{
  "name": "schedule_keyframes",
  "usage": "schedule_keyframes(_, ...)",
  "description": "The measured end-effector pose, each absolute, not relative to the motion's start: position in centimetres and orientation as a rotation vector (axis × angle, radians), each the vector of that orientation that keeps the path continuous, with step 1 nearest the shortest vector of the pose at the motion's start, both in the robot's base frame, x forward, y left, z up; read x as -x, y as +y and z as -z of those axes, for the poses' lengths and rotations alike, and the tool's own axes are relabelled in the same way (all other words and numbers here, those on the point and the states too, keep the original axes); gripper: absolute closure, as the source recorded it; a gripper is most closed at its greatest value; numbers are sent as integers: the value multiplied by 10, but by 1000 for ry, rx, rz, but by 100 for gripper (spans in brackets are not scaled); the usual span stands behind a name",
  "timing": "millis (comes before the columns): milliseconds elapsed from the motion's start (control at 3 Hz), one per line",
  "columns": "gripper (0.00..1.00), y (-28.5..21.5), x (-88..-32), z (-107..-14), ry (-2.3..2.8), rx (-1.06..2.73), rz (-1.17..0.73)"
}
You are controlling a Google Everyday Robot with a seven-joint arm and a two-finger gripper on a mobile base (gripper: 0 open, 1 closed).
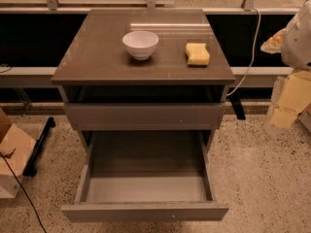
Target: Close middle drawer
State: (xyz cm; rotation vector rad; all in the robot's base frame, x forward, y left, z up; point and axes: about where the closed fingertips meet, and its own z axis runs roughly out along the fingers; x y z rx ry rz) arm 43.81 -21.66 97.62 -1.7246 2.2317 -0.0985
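Observation:
The middle drawer (144,211) of a grey-brown cabinet is pulled far out toward me. Its lighter grey inner floor (146,188) is bare and its slim side walls show. The uppermost drawer front (144,115) above it stands slightly out under the cabinet top (97,57). The lowest drawer is hidden under the open one. My gripper (286,108), cream-yellow below a white arm, hangs at the right edge of the view. It is well to the right of the cabinet, higher than the cabinet top, and touches nothing.
A white bowl (140,43) and a yellow sponge (198,54) sit on the cabinet top. A cardboard box (12,154) and a black bar (39,142) lie on the floor at left. A white cable (251,47) hangs behind at right.

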Motion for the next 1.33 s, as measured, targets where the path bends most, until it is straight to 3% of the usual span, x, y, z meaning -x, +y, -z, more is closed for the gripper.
schedule_keyframes(333, 0, -217, -438, -976, 2232, 1725, 99)
schedule_keyframes(1333, 69, -208, -428, -936, 2203, 1780, 81)
